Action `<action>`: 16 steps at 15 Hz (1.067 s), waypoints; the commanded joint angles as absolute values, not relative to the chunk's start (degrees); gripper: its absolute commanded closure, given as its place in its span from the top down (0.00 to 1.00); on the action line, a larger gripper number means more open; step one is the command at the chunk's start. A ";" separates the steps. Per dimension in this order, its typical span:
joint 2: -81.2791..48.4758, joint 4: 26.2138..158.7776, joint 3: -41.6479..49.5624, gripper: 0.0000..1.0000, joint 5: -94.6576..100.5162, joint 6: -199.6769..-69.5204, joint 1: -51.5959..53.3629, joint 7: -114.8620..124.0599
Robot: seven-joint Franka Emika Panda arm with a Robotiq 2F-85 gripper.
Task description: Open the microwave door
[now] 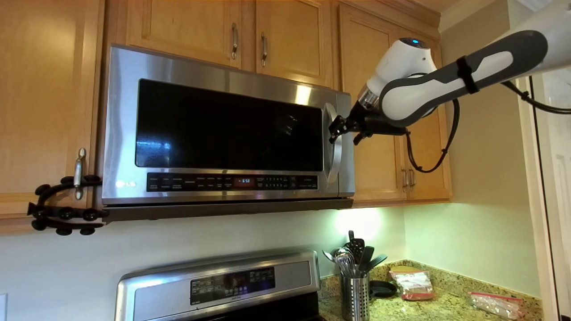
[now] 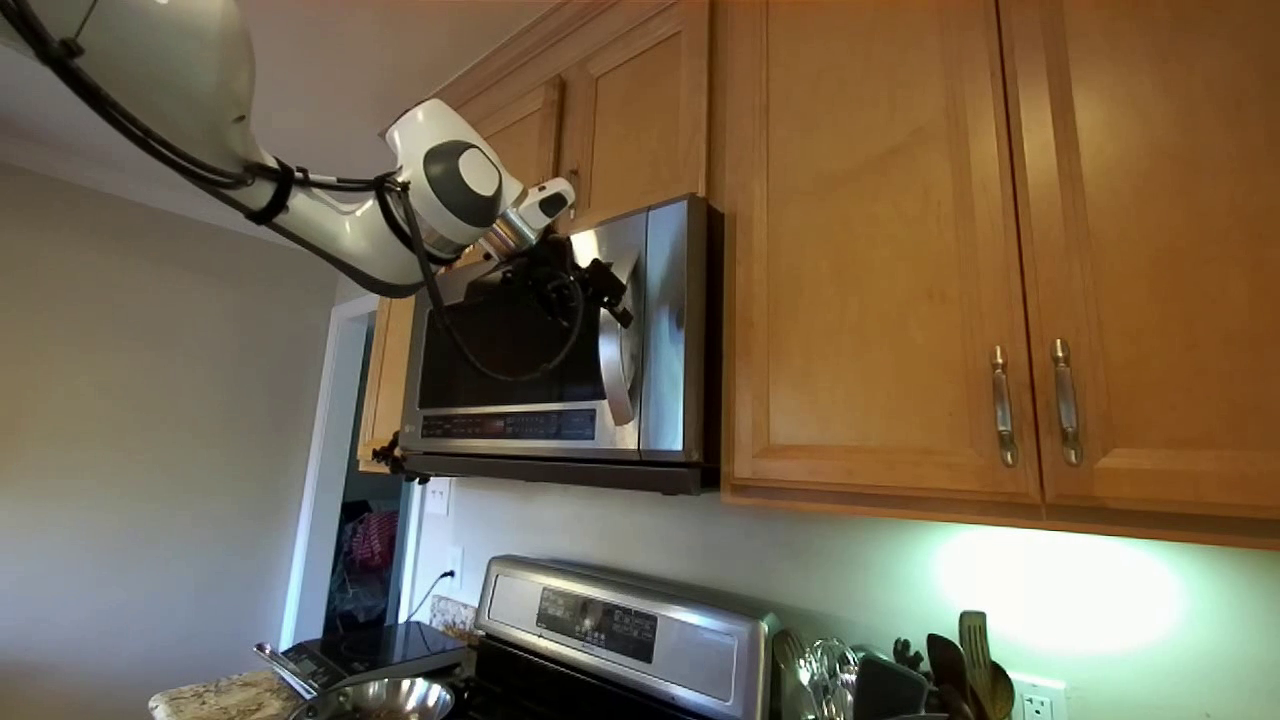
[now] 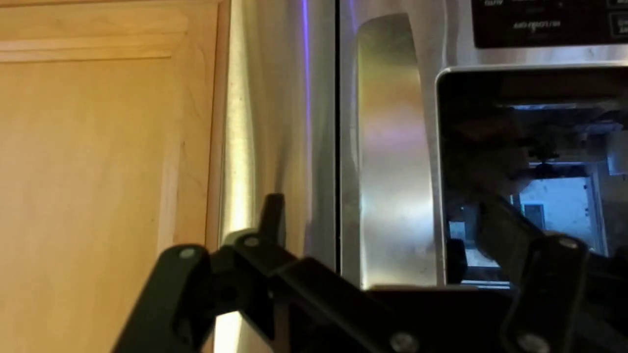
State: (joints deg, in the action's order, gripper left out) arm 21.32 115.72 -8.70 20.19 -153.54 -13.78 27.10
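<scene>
The microwave door (image 1: 227,129) is shut, with a steel frame, dark glass and a button strip along its lower edge. It also shows in an exterior view (image 2: 465,365) and in the wrist view (image 3: 461,93). Its curved upright steel handle (image 1: 335,158) is at the door's edge, and it also shows in an exterior view (image 2: 614,375) and in the wrist view (image 3: 395,147). My black gripper (image 1: 344,139) is at the handle's middle height. In the wrist view the gripper (image 3: 382,211) is open, fingers spread on either side of the handle. Whether a finger touches it cannot be told.
Wooden cabinet doors (image 2: 880,250) stand beside and above the microwave. A black flexible tripod (image 1: 64,214) grips the far lower corner. Below are the steel stove panel (image 1: 223,287) and a utensil holder (image 1: 355,298). A cable loop (image 1: 428,169) hangs from the arm.
</scene>
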 commanded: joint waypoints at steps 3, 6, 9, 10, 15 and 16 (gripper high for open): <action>16.33 112.24 -7.78 0.74 20.16 -157.00 -14.01 27.29; 16.06 112.31 -8.33 0.54 20.67 -156.50 -14.02 27.51; 17.00 113.04 -9.09 0.33 21.27 -155.70 -14.37 28.57; 17.22 113.34 -9.51 0.27 21.51 -155.20 -14.56 29.23; 17.97 114.98 -9.90 0.14 21.41 -154.32 -14.46 29.67; 18.37 115.35 -9.79 0.14 21.11 -154.07 -14.26 29.40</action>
State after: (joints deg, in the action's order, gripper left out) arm 16.45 112.90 -9.00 20.21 -155.32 -13.81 27.60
